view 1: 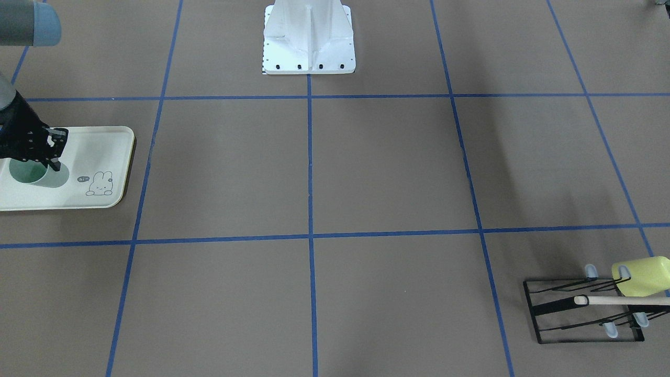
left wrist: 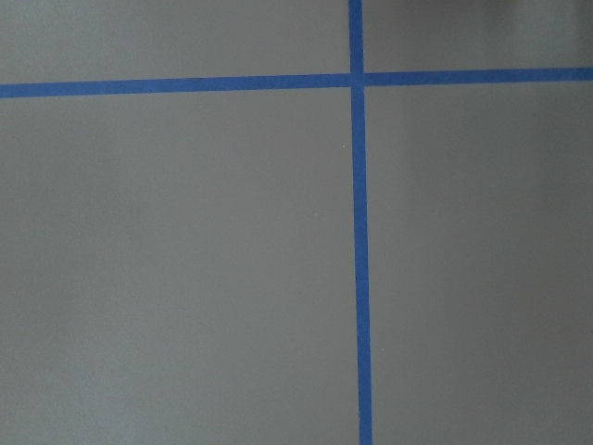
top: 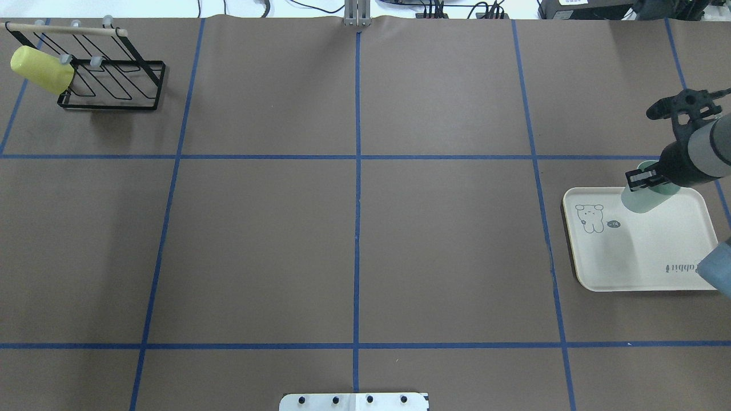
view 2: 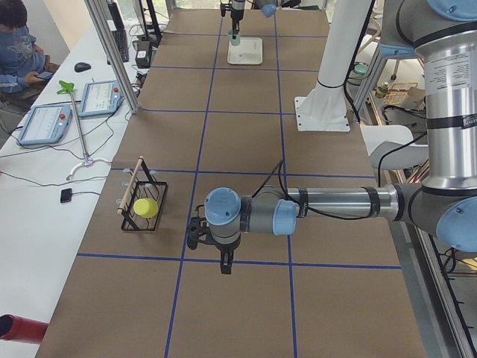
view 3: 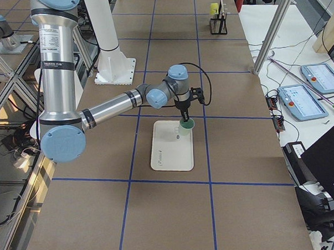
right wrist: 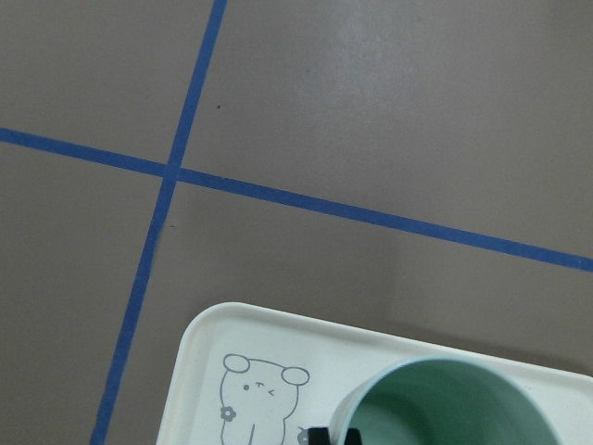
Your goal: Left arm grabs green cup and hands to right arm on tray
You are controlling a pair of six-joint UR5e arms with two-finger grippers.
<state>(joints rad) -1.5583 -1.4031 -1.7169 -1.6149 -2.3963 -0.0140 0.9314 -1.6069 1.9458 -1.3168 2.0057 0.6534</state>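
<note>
The green cup (view 1: 37,177) hangs from my right gripper above the cream tray (view 1: 99,149), near the tray's edge farthest from the robot. My right gripper (view 1: 52,159) is at the cup's rim, shut on it, with one finger inside the cup. The overhead view shows the same: gripper (top: 645,178), cup (top: 641,198), tray (top: 657,251). The right wrist view shows the cup's mouth (right wrist: 445,408) and the tray's bunny corner (right wrist: 213,343). My left gripper (view 2: 223,259) shows only in the exterior left view, above bare table, far from the tray. I cannot tell whether it is open or shut.
A black wire rack (top: 114,80) with a yellow-green cup (top: 41,69) on it stands at the far left corner. The white robot base (view 1: 309,39) is at the table's near middle edge. Blue tape lines grid the brown table.
</note>
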